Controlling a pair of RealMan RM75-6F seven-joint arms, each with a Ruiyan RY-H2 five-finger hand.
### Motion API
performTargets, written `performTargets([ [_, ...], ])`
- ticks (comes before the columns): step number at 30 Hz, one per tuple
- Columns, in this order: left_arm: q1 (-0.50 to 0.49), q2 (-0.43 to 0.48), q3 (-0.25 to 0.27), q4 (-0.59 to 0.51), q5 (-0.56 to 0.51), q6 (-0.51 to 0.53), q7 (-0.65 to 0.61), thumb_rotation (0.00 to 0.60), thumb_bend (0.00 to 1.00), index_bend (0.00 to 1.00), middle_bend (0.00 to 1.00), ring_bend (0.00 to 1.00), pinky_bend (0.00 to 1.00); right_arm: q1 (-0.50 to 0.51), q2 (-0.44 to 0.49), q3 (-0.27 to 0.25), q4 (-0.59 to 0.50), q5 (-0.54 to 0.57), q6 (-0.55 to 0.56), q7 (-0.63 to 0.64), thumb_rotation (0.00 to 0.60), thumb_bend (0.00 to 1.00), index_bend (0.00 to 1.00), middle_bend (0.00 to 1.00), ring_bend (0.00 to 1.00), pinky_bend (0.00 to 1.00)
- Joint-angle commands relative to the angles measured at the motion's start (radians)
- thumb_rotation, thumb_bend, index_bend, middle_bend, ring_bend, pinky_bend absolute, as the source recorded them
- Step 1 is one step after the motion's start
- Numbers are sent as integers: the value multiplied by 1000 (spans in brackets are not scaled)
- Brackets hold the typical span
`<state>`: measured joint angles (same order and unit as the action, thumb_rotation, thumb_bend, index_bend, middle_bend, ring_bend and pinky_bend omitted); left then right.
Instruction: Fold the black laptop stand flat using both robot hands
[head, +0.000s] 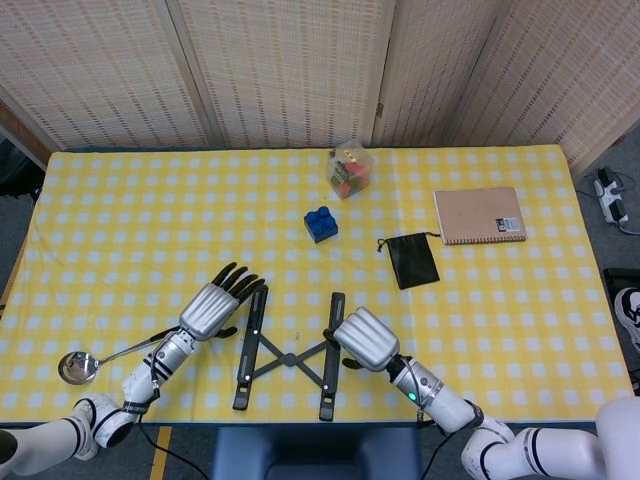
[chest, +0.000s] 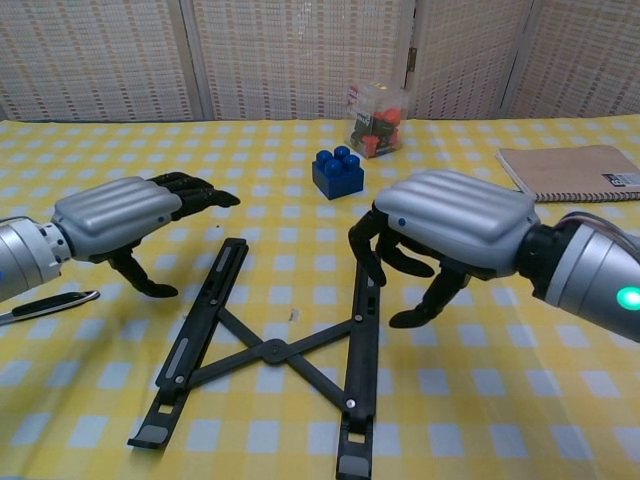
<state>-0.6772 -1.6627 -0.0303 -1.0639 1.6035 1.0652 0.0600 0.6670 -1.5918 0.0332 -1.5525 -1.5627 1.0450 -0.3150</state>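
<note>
A blue brick, jar, pouch, notebook and ladle lie about.
</note>
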Motion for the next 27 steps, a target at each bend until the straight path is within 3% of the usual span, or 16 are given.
performTargets([
  [1,-10,-26,-4,28,-15,-17,-1,600,195,0,135,29,0,3,-12,-4,13,-2,-8,-11,600,123,648,878,900,908],
  [27,-35,-89,-3,89,-44,-32,-54,600,196,0,135,26,0,14,-117,-26,190,17,-64,-20,600,123,648,878,899,908],
])
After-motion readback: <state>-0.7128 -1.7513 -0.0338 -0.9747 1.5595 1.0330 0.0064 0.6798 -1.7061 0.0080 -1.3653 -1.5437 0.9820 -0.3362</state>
